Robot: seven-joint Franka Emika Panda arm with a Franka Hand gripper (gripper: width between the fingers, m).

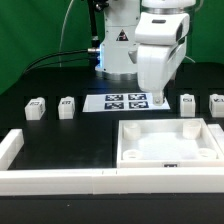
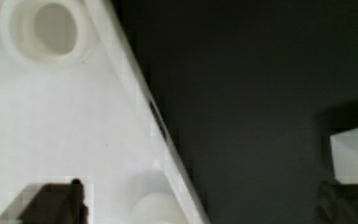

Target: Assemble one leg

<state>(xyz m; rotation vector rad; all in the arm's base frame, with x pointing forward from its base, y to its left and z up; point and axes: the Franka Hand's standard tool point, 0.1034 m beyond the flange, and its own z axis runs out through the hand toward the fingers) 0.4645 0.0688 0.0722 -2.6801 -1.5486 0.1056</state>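
Desk: The gripper (image 1: 160,97) hangs above the bench (image 1: 70,135), its fingers (image 2: 51,203) spread wide, holding nothing. Where is the leg?

Photographer: The nearest leg (image 1: 187,103) stands just beside it, between the tray (image 1: 170,124) and the bench's far edge, toward the exterior view's right. It looks light and stiff, and the plastic is probably slick. I'd pinch its two flat sides squarely, low on the body, or it may tip.
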